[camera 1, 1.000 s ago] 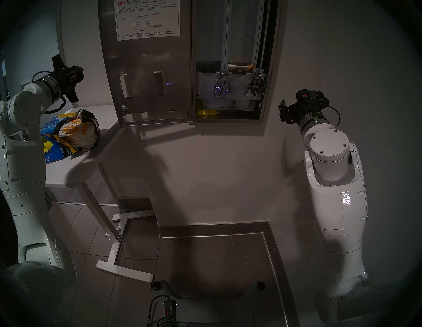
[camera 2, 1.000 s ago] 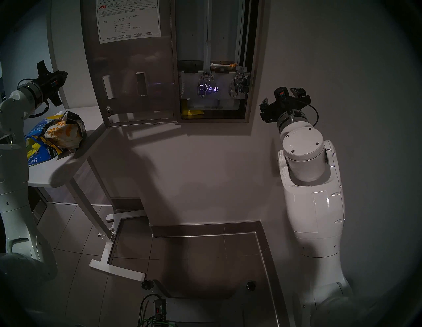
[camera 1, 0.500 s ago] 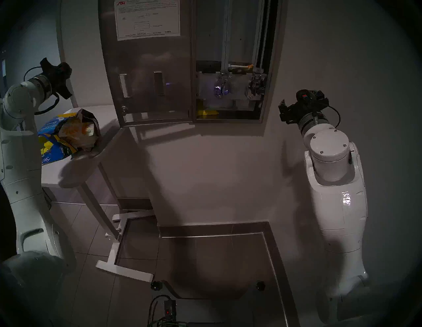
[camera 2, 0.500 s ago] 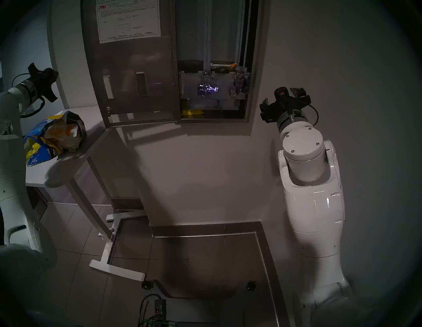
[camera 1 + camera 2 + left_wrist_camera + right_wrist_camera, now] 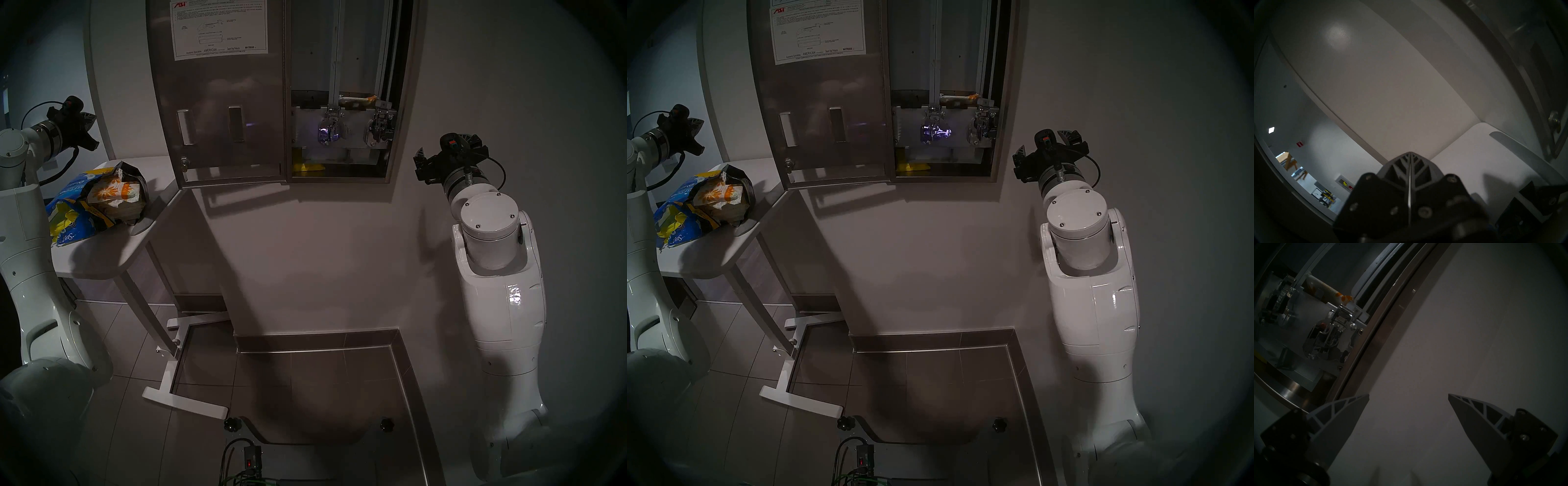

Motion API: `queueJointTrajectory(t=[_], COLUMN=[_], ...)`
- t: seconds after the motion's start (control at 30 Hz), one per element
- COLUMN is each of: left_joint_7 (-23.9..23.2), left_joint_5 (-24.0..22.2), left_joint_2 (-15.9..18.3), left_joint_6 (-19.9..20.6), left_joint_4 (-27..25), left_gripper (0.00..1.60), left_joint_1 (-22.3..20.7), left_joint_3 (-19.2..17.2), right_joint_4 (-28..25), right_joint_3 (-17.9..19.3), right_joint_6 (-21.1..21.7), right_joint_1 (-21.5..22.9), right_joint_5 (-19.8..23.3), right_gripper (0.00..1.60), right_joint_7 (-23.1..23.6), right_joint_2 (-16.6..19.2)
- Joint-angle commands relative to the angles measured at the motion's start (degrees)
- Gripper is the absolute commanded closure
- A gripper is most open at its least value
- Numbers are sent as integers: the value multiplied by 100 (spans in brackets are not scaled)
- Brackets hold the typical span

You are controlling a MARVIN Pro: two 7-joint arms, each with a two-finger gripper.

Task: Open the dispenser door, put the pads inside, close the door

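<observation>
The dispenser (image 5: 342, 91) hangs on the wall with its door (image 5: 220, 112) swung open to the left, the white instruction sheet (image 5: 219, 29) on its back. A flower-print pad (image 5: 358, 100) lies above the chrome levers; it also shows in the right wrist view (image 5: 1327, 288). A yellow pad (image 5: 307, 167) lies in the bottom slot. More flower-print pads (image 5: 113, 195) sit in a torn bag on the table. My left gripper (image 5: 91, 121) is shut and empty, above the table's far left (image 5: 1410, 153). My right gripper (image 5: 446, 146) is open and empty, right of the dispenser (image 5: 1408, 395).
The torn blue-and-yellow bag (image 5: 71, 213) lies on a white side table (image 5: 101, 258) below the open door. The door's lower edge with the round lock (image 5: 1554, 120) hangs over the table's right corner. The table's foot (image 5: 185, 404) rests on the tiled floor.
My left arm has swung left, away from the door, and its wrist has turned. More of the bag shows now. The right arm has not moved.
</observation>
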Motion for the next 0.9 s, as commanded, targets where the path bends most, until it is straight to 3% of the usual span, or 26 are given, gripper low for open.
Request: queueJointTrajectory(t=[0.0, 0.33, 0.87], left_joint_7=[-35, -205, 299], left_joint_5=[-271, -285, -1], left_joint_2=[44, -13, -204], left_joint_6=[-124, -348, -331], left_joint_4=[-77, -190, 12], left_gripper=[160, 160, 160], left_joint_1=[-366, -122, -592], left_joint_3=[-74, 78, 832], right_joint_4=[-173, -175, -173], right_joint_3=[9, 9, 9], right_joint_6=[-67, -70, -67], right_joint_1=[153, 153, 153], right_joint_5=[-9, -9, -9], right_gripper=[0, 0, 0], right_joint_7=[-38, -41, -39], right_joint_2=[-1, -3, -2])
